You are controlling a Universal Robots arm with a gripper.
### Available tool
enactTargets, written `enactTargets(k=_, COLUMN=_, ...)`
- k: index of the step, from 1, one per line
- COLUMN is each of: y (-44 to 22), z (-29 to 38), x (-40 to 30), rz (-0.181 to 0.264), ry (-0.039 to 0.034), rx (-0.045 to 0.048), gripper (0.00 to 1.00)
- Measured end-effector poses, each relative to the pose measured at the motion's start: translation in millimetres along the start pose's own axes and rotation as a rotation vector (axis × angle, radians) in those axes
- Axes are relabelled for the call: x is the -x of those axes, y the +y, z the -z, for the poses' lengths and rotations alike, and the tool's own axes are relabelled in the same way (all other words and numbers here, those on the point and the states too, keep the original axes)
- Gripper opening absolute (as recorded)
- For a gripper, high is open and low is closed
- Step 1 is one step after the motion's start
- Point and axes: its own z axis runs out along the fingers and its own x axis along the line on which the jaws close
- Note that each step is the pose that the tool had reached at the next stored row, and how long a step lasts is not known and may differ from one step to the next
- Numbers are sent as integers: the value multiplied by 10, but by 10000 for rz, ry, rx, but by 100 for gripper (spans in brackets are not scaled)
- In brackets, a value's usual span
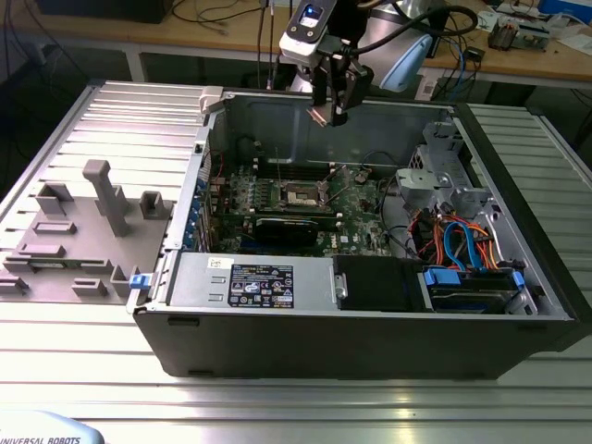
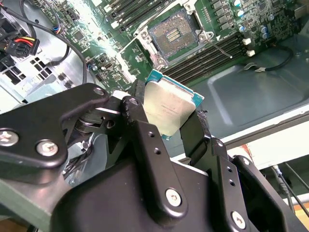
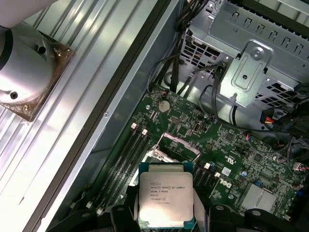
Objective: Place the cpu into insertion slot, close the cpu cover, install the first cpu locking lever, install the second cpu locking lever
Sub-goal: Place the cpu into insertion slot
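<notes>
My gripper [image 1: 329, 111] hangs above the open computer case, shut on the cpu [image 1: 319, 116], a flat square chip with a dull silver top. In both wrist views the black fingers [image 2: 135, 116] clamp the cpu [image 2: 169, 108] [image 3: 165, 193] by two opposite edges. The insertion slot [image 1: 298, 194] lies well below on the green motherboard, a dark square recess with a silvery rim and bare contacts [image 2: 171, 35]. In the first wrist view the chip partly hides the insertion slot [image 3: 177, 146]. I cannot tell the cpu cover apart from the rim. A thin metal lever [image 2: 221, 48] sticks out beside the socket.
The case wall [image 1: 277, 120] rises close behind the gripper. Memory slots [image 2: 207, 53] flank the socket, and a black card [image 1: 291, 228] lies in front of it. A drive cage [image 1: 444, 176] and cables [image 1: 458, 245] fill the exterior view's right. Grey fixtures [image 1: 102, 199] stand outside the case.
</notes>
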Motion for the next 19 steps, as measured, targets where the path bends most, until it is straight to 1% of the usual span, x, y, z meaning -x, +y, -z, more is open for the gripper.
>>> enactTargets(k=19, y=-2, z=-4, x=-1, rz=-171, ry=-16, rx=3, gripper=54)
